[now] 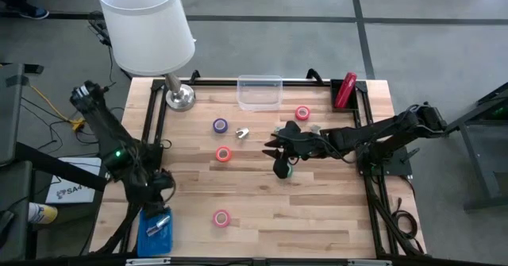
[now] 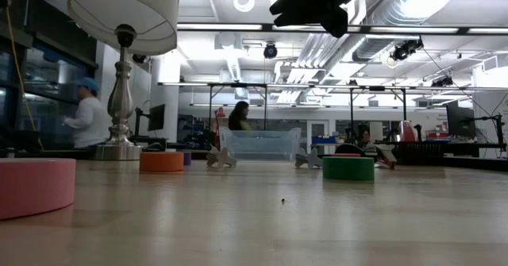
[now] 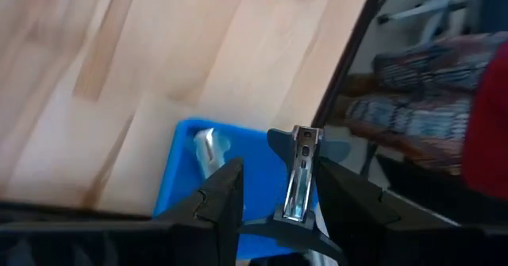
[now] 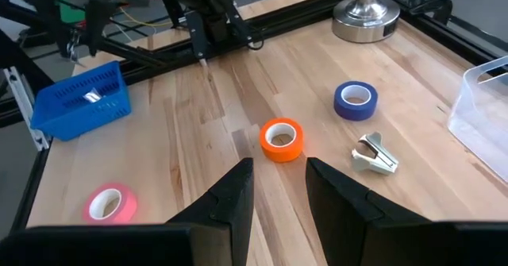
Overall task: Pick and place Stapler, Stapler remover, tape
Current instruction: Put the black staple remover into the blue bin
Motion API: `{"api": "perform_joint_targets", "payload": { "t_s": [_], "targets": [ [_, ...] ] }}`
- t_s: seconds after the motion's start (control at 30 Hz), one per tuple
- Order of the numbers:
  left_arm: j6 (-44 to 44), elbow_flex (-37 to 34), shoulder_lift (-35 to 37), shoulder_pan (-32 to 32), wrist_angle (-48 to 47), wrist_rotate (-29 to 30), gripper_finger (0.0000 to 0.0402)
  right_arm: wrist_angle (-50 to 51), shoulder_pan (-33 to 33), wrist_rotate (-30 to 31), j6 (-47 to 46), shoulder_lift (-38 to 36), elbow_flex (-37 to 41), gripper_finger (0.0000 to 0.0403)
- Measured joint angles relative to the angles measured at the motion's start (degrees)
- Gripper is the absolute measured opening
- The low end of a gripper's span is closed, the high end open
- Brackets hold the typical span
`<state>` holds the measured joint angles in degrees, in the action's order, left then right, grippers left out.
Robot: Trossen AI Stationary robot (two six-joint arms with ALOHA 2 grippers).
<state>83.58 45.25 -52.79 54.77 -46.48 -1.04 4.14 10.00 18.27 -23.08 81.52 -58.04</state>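
Tabletop [image 1: 317,218]: pale wood planks in a black frame, carrying everything below.
Lamp: white-shaded lamp with a silver base [image 1: 180,97] at the back-left corner, clear of the work.
Clear bin: see-through plastic tub [image 1: 259,92] at the middle of the back edge, apparently empty.
Blue basket: slotted blue plastic basket [image 1: 156,228] at the front-left corner, with a silvery piece already inside.
Stapler: long red stapler [image 1: 345,91] at the back-right corner, untouched. It is probably rigid and the heaviest item, so grip it across the narrow body near mid-length.
Tape: purple [image 1: 220,125], orange [image 1: 224,154], pink [image 1: 221,217], pink-red [image 1: 302,113] and green [image 2: 348,167] rolls lying flat and spread mid-tabletop. They look light and stiff and may slide, so pinch one wall through the hole.
Staple removers: one pale claw [image 4: 373,155] beside the purple roll, small and awkward.
Left gripper [image 3: 279,171]: above the basket, jaws closed on a dark-winged staple remover [image 3: 298,167].
Right gripper [image 4: 278,186]: mid-tabletop by the green roll, jaws narrow and empty.
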Motion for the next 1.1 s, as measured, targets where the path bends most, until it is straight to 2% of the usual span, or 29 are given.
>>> {"api": "perform_joint_targets", "payload": {
  "t_s": [0.2, 0.43, 0.73, 1.1],
  "targets": [
    [4.6, 0.0, -6.9, 5.2, 0.5, -0.1, 0.0137, 0.1, 0.0, 0.9, 0.0, 0.0, 0.0, 0.0108],
    [7.0, 0.0, -14.0, 8.0, 4.6, -1.4, 0.0137, 0.1, 0.0, 0.9, 0.0, 0.0, 0.0, 0.0108],
    [7.1, 0.0, -22.2, 8.3, 11.5, -4.6, 0.0137, 0.3, 0.0, 0.9, 0.0, 0.0, 0.0, 0.0108],
    [6.9, 0.0, -28.0, 8.3, 12.2, -8.8, 0.0137, 0.7, 0.0, 0.9, 0.0, 0.0, 0.0, 0.0108]
  ]
}}
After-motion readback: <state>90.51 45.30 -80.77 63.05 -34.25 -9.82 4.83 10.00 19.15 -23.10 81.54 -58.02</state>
